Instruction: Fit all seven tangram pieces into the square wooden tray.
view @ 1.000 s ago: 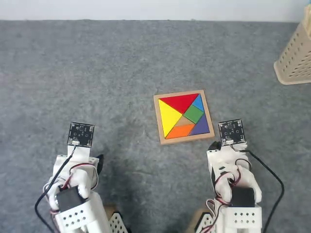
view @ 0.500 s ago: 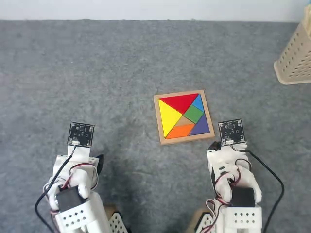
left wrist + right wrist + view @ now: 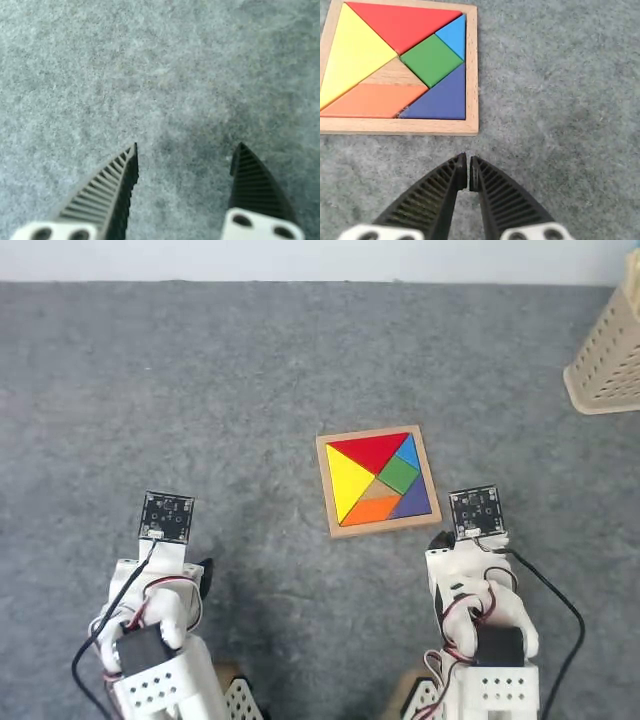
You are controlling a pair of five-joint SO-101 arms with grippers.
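The square wooden tray (image 3: 324,480) lies on the grey carpet, right of centre in the high view. Inside it lie a red triangle (image 3: 372,450), a yellow triangle (image 3: 345,482), a blue triangle (image 3: 408,452), a green square (image 3: 398,475), a purple triangle (image 3: 414,503), an orange piece (image 3: 371,510) and an empty triangular gap (image 3: 376,490). My right gripper (image 3: 468,172) is shut and holds nothing, just in front of the tray (image 3: 400,126). My left gripper (image 3: 185,160) stands open over bare carpet, far left of the tray.
A beige perforated basket (image 3: 610,345) stands at the far right edge of the carpet. Both arm bodies (image 3: 160,640) (image 3: 482,630) sit at the near edge. A pale strip runs along the back of the carpet.
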